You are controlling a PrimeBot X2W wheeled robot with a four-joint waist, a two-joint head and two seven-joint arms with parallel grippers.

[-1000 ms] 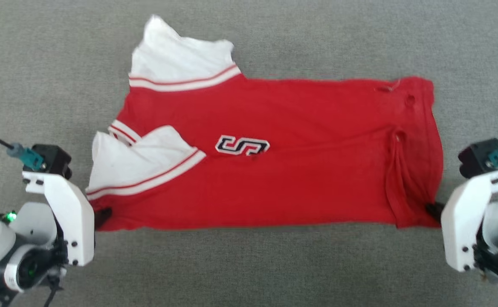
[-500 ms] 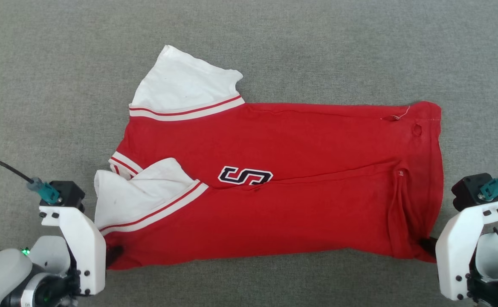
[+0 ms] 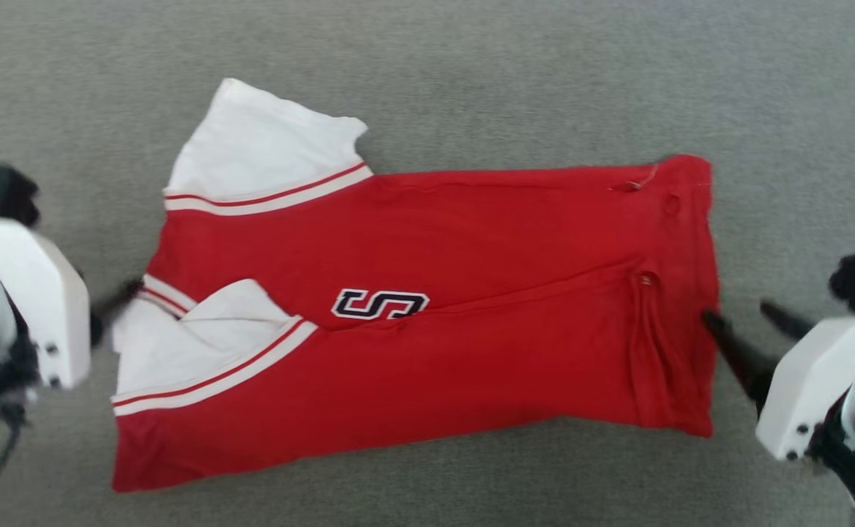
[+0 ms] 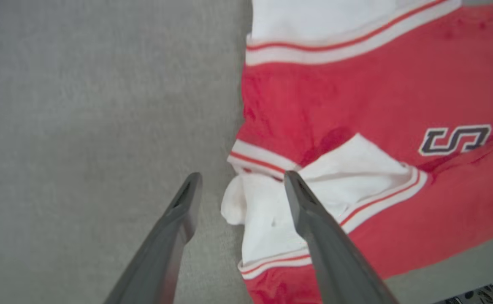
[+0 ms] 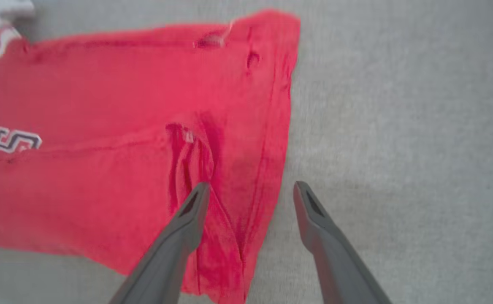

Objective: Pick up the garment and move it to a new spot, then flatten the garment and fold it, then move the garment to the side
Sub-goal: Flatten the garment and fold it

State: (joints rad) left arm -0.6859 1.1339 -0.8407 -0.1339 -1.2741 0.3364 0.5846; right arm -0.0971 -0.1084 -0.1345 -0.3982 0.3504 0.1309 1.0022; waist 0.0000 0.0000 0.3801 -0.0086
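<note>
**A:** Head view, first entry?

**B:** Shirt (image 3: 471, 249), red, is lying flat on the grey floor (image 3: 471, 66). Its long axis is running left to right, neck end left, hem right. Left claw (image 3: 113, 307) is standing wide just beside the neck end, gripping nothing. Right claw (image 3: 735, 316) is gaping too, at the hem edge. I cannot tell whether a finger is touching the cloth.

**A:** Left wrist view?

**B:** Left claw's jaws are straddling the tip of the near white sleeve (image 4: 263, 211), which is lying folded over the front. The shirt is spreading away to the right. This view is showing the striped neck trim (image 4: 259, 158) close up, which the head view is blurring.

**A:** Right wrist view?

**B:** Right claw is hanging open across the hem edge, one finger over red cloth, the other over bare floor. This view is showing a bunched pleat (image 5: 187, 156) near the hem.

**A:** What is the next move turning on?

**B:** Probably this: each claw is sitting at its own end of the long axis, neither nearer the middle, so a fold is likely calling for both together.
</note>
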